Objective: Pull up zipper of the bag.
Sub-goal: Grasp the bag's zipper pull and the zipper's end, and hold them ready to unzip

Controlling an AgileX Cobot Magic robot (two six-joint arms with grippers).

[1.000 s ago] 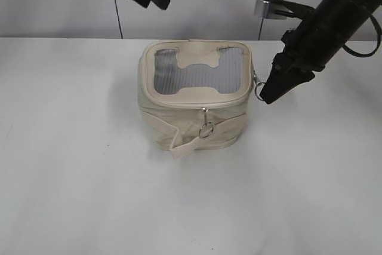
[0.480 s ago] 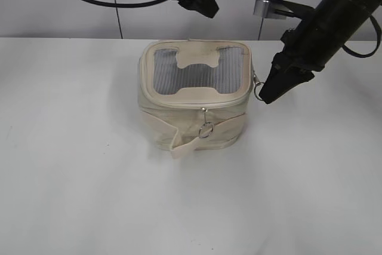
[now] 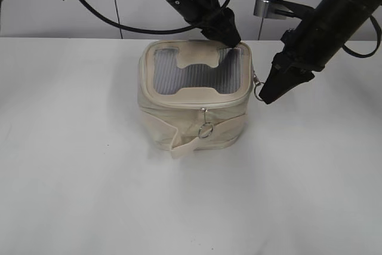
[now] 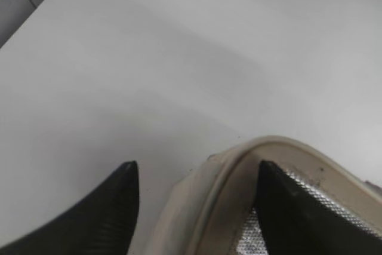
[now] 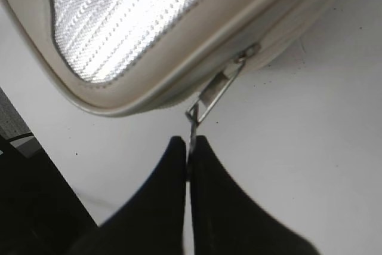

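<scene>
The bag (image 3: 194, 95) sits mid-table, mesh top up, strap (image 3: 197, 135) across its near face. In the last second the left gripper (image 4: 197, 207) swung in from the far left and dropped onto the bag's far right corner. Its fingers now stand wide, straddling the lid rim, 1 outside and 1 on the mesh. The right gripper (image 5: 188, 159) has not moved. It is clamped tight on the ring pull (image 5: 192, 131) of the right-side slider (image 5: 230, 73), the pull drawn taut off the zipper (image 5: 256, 22). A 2nd slider (image 3: 205, 111) hangs untouched at the near face. My read: the left arm is arriving to brace the bag, so the pull along the track can start once it closes or presses.
</scene>
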